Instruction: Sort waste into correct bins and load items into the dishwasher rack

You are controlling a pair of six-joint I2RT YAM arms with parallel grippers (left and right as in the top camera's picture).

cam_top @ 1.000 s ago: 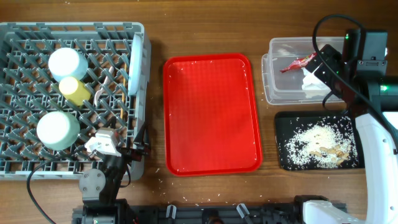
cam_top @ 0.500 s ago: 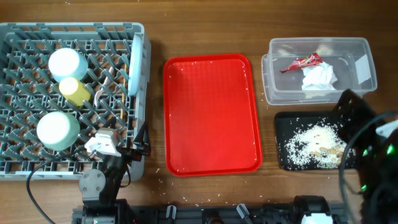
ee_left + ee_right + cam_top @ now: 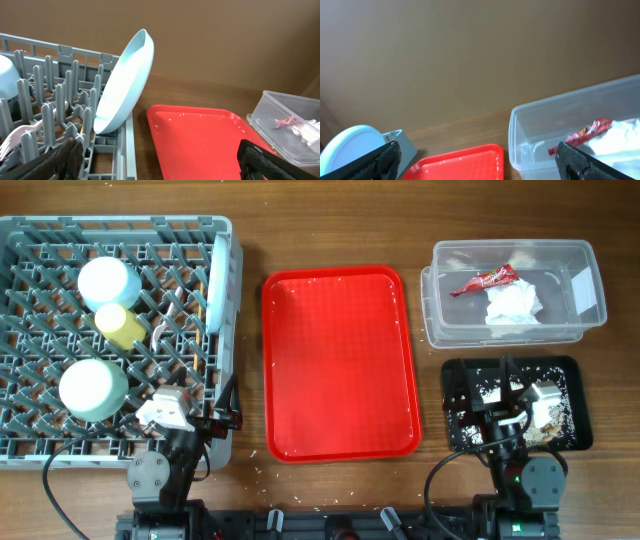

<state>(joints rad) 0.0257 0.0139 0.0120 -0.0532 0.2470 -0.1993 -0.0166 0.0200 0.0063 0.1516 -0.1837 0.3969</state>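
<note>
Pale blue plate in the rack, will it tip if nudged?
The pale blue round plate is likely stiff and light, looking like thin plastic. It leans on edge in the grey plastic rack, so a nudge may rock it; rolling seems unlikely.

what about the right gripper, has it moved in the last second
Yes. In the overhead view the right gripper has swung from over the clear tub down the frame, and now sits over the black tray.
</note>
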